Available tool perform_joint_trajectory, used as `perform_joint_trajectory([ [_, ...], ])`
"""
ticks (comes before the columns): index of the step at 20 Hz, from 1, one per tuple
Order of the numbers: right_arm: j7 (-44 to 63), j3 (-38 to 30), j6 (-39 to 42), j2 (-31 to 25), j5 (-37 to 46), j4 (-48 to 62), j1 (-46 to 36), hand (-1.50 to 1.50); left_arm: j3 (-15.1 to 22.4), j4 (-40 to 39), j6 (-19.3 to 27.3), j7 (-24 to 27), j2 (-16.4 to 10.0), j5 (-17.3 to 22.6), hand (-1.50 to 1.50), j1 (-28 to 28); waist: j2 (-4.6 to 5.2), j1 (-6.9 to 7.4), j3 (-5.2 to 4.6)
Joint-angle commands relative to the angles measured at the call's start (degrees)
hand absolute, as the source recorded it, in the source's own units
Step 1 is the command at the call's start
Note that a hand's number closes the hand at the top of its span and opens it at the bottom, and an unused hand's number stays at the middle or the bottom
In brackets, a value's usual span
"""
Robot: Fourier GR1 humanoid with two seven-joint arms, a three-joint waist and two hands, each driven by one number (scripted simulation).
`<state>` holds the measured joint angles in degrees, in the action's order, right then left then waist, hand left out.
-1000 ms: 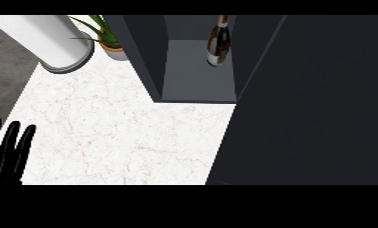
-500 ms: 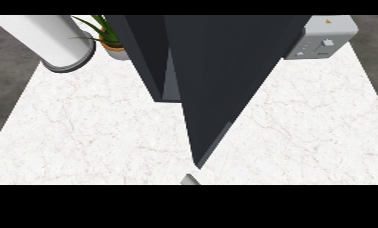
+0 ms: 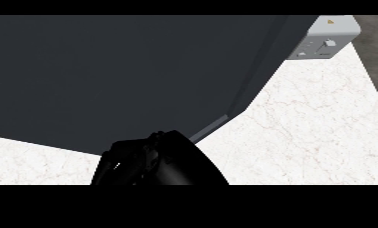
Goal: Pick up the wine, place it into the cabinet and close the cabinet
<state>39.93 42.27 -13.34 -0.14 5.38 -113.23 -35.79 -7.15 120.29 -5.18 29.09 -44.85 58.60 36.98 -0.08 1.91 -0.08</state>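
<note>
The dark grey cabinet door (image 3: 125,77) fills most of the head view, swung across the cabinet's front, with its right edge running down to the counter. The wine is hidden behind it. One black hand (image 3: 155,164) shows at the lower edge, just under the door's bottom edge and up against it. By its place and the door's swing I take it for my right hand. My left hand is out of view.
A white marble counter (image 3: 310,132) spreads at the right and along the lower left. A light grey appliance (image 3: 328,42) with a small knob stands at the back right corner, next to the cabinet.
The door has swung leftward over the cabinet's opening and now hides the wine, the plant and the white cylinder. The black hand has risen into view under the door.
</note>
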Motion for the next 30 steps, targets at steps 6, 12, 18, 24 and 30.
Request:
perform_joint_trajectory([
  [6,-4.45,-12.8,-0.62,0.14,-6.26,19.53,-17.55,1.5,-3.19,4.19,-1.42,-5.7,1.82,1.71,-1.5,1.45,0.14,-0.27,0.08],
  [12,-12.32,-18.79,3.9,-0.14,-4.31,31.71,-20.63,1.5,-5.65,2.46,-0.53,-11.69,0.12,2.55,-1.5,-2.95,0.26,-0.79,0.09],
  [18,-19.16,-24.37,8.42,-1.8,-5.31,38.95,-20.49,1.5,-0.01,3.28,-0.3,-13.89,4.57,-3.01,-1.5,-5.8,0.22,-1.15,0.08],
  [24,-26.44,-30.02,12.88,-7.35,-7.37,45.22,-21.99,1.5,6.22,1.01,3.84,-13.62,8.06,-7.01,-1.5,-11.17,0.73,-1.6,0.07],
  [30,-28.62,-30.26,11.94,-7.91,-5.42,49.84,-23.92,1.5,8.1,-0.02,7.4,-15.13,8.69,-9.34,-1.5,-15.64,1.0,-1.55,0.03],
])
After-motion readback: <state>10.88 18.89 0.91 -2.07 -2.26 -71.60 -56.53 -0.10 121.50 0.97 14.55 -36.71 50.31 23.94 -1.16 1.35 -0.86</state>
